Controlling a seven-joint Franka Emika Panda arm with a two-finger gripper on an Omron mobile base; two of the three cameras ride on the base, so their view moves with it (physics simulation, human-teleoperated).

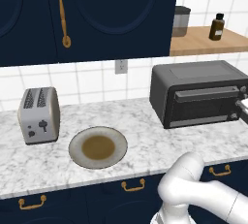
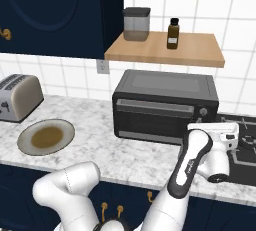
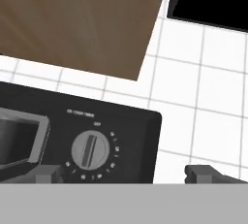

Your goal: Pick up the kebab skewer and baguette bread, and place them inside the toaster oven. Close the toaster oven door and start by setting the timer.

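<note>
The dark grey toaster oven [image 1: 193, 75] [image 2: 165, 85] stands on the marble counter with its glass door [image 1: 203, 105] [image 2: 152, 122] shut. My gripper [image 2: 196, 125] [image 1: 241, 107] hovers at the oven's right end, in front of the knobs, open and holding nothing. In the hand view the round timer knob [image 3: 90, 150] sits just above my left fingertip [image 3: 51, 172], and the gripper [image 3: 127, 173] spans from it past the oven's right edge. The kebab skewer and the baguette bread are out of view.
A round plate [image 1: 77, 143] [image 2: 30, 145] with nothing on it lies left of the oven, beside a silver two-slot toaster [image 1: 38, 114]. A wooden shelf [image 2: 200, 55] above the oven carries a canister and a brown bottle. A stovetop [image 2: 247, 142] is to the right.
</note>
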